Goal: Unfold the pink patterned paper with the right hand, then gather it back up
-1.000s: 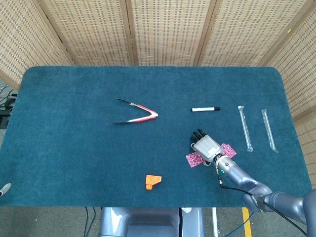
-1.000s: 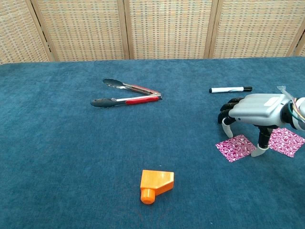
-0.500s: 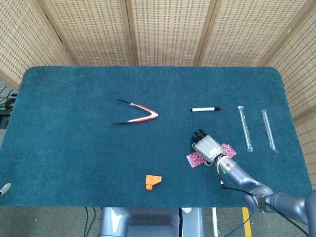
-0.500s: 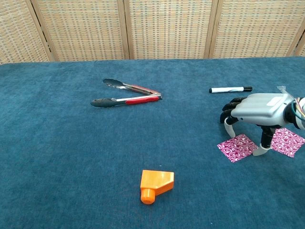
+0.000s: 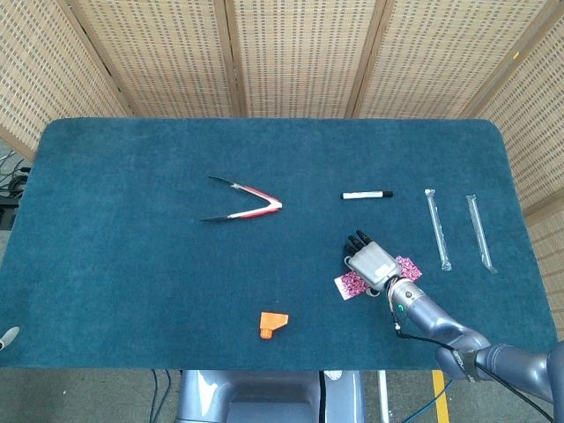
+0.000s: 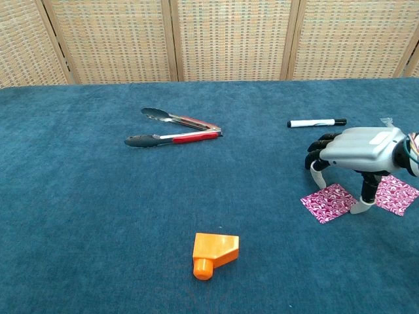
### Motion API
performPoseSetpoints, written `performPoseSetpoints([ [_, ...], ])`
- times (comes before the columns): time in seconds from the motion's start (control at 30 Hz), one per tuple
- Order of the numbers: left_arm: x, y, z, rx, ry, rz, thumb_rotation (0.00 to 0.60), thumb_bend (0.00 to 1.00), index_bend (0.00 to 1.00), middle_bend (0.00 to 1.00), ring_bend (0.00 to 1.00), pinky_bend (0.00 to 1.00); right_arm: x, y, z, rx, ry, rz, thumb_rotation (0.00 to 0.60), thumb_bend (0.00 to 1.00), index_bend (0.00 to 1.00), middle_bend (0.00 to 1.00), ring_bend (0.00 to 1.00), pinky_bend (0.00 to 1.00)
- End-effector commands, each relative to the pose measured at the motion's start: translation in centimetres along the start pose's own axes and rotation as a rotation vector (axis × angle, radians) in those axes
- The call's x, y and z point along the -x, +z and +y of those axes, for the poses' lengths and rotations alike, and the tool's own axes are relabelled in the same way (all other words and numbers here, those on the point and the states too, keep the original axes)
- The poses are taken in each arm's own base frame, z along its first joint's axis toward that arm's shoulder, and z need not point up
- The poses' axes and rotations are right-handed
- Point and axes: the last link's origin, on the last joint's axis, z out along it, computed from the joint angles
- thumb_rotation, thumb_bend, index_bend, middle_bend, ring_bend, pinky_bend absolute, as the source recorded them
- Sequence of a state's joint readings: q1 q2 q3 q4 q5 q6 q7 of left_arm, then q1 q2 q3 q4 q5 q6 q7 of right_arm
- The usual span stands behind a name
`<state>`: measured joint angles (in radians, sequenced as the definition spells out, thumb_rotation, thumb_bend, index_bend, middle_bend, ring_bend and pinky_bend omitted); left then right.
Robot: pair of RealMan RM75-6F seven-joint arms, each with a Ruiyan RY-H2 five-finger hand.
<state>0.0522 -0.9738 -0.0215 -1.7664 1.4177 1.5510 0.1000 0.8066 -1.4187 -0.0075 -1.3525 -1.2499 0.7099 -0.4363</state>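
**Paper spread under the hand, gathering at risk**

Woven cane screens back a table (image 5: 132,264) covered in dark blue felt, and the action sits at the lower right of both views. Two separate squares of the pink patterned paper (image 6: 328,203) lie flat on the felt there, showing as two pink patches on either side of the right hand (image 6: 361,149), which arches over the gap between them. Its fingers (image 6: 317,171) are curled downward and parted, tips at or just above the paper; from the chest view it seems to hold the left patch between finger and thumb, though contact under the palm is hard to judge.

The risk now is in the gathering. Thin paper on napped felt may slide rather than bunch if the fingertips drag too lightly, and pressing hard could tear it or snag the cloth. A grip closing on only one patch would leave the other behind.

Only a fingertip of the left hand shows, at the left edge of the head view.
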Motion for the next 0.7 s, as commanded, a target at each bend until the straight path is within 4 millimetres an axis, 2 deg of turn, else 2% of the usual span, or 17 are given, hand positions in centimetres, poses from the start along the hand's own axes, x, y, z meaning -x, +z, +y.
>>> performPoseSetpoints([
  [0.03, 0.0, 0.0, 0.0, 0.001, -0.001, 0.0, 0.6, 0.12, 0.02, 0.0, 0.0, 0.0, -0.5, -0.2, 0.2, 0.002, -0.006, 0.012, 0.6, 0.21, 0.54, 0.19, 0.0, 0.0],
  [0.47, -0.2, -0.4, 0.1, 0.001, 0.0, 0.011, 0.6, 0.12, 0.02, 0.0, 0.0, 0.0, -2.3, -2.1, 2.8, 0.032, -0.054, 0.026, 0.6, 0.21, 0.54, 0.19, 0.0, 0.0],
  [0.7, -0.2, -0.7, 0.2, -0.004, 0.002, 0.013, 0.6, 0.12, 0.02, 0.0, 0.0, 0.0, -2.2, -3.0, 4.6, 0.055, -0.057, 0.018, 0.6, 0.21, 0.54, 0.19, 0.0, 0.0],
])
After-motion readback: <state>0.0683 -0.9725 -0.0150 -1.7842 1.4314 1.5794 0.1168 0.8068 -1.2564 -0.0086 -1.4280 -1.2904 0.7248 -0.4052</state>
